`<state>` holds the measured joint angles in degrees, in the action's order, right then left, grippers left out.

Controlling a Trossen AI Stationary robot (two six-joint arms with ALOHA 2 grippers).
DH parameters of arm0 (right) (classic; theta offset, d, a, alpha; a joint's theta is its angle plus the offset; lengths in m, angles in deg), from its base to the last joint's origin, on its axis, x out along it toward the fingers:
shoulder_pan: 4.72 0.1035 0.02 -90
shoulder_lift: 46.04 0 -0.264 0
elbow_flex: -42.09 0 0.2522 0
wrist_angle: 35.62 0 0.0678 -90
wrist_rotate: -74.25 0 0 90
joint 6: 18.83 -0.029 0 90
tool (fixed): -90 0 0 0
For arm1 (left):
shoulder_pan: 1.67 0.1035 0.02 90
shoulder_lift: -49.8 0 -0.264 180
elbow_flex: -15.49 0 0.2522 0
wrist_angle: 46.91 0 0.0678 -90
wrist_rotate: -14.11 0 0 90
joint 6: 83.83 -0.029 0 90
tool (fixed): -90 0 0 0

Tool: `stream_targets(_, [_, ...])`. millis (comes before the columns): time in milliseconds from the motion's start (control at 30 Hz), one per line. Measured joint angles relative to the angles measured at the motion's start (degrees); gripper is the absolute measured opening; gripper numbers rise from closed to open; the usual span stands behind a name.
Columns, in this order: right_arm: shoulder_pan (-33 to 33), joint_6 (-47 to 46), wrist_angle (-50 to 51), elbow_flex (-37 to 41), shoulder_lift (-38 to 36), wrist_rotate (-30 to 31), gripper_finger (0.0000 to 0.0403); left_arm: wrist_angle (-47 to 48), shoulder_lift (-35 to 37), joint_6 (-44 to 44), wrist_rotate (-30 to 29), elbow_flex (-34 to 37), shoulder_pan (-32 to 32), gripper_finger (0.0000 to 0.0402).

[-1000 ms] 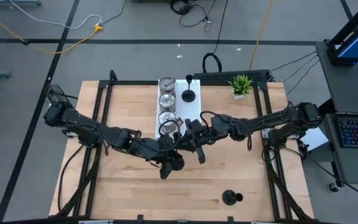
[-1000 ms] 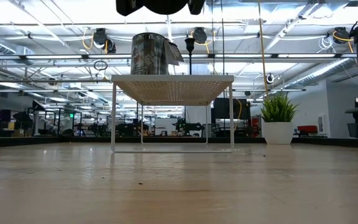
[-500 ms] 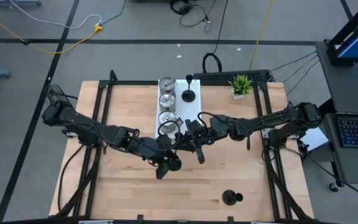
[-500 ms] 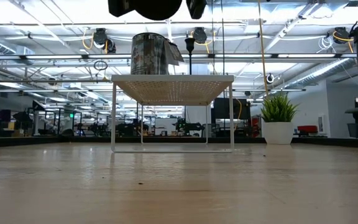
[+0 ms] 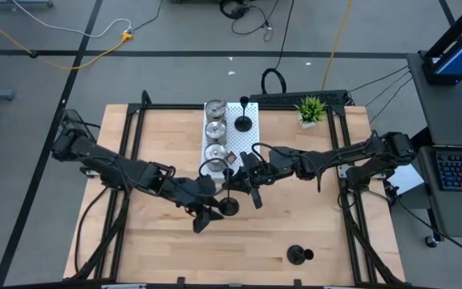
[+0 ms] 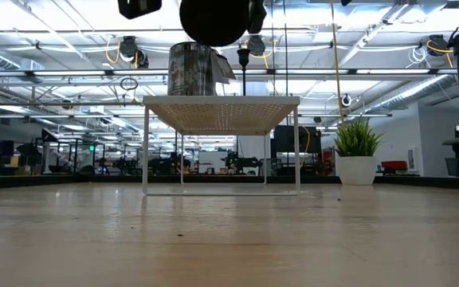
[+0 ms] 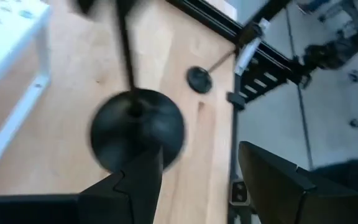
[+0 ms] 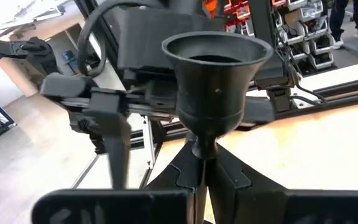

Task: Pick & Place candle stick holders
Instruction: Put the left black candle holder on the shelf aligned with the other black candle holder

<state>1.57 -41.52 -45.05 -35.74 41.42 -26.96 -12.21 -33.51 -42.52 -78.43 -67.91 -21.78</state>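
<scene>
A black candle stick holder, with a round base [image 5: 228,206] and a cup [image 8: 216,59], is held in the air over the table's middle by my right gripper [image 5: 241,185], which is shut on it. The base also shows in the low view [image 6: 213,20] and the left wrist view [image 7: 138,127]. My left gripper [image 5: 200,218] is open and empty, just left of and nearer than the base, apart from it. Three silver cups [image 5: 215,128] and one black holder [image 5: 244,120] stand on the white perforated board [image 5: 247,144]. Another black holder [image 5: 298,255] stands near the front right. My right gripper pinches the holder's thin stem [image 8: 202,152] between its two fingers [image 8: 188,177], just below the cup. The fingers lie across the stem. The holder is lifted clear of the table and tilted, with its base toward the table's near side.
A small green potted plant [image 5: 311,108] stands at the far right of the table. The white board is a raised stand on thin legs [image 6: 221,112] at the far middle. Bare wood [image 5: 159,249] lies along the near side and left.
My left gripper has moved slightly toward the table's left edge, and now stands apart from the holder's base but close beside it. The black holder stays in my right gripper over the table's middle.
</scene>
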Motion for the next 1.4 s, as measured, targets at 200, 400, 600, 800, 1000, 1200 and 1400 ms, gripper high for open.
stream_targets(200, [-1.46, 1.63, 4.94, -0.05, -4.32, 1.91, 0.0008, 0.10, 2.29, 0.38, -2.98, -0.08, -1.71, 0.0214])
stream_targets(400, [-2.61, 7.12, 17.73, 0.00, -14.17, 9.69, 0.0008, 0.67, 5.44, -0.90, -8.16, 0.02, -4.63, 0.0214])
stream_targets(600, [-4.16, 14.43, 21.75, -0.04, -21.11, 17.72, 0.0008, 4.34, 8.47, -5.42, -16.83, 0.01, -7.69, 0.0214])
stream_targets(800, [-7.35, 19.08, 22.00, -0.04, -21.80, 18.84, 0.0008, 5.00, 11.54, -7.99, -21.63, 1.14, -9.31, 0.0214])
stream_targets(1000, [-11.16, 21.94, 21.00, -0.04, -18.90, 18.65, 0.0008, 3.74, 15.19, -7.81, -25.09, 5.03, -10.38, 0.0214])
stream_targets(1200, [-14.22, 22.81, 21.19, -0.02, -15.86, 15.53, 0.0007, -1.61, 18.93, -8.21, -28.49, 11.20, -11.57, 0.0214])
stream_targets(1400, [-16.56, 23.81, 20.11, 0.02, -12.55, 15.45, 0.0008, -11.52, 22.84, -7.87, -29.04, 20.34, -11.55, 0.0214])
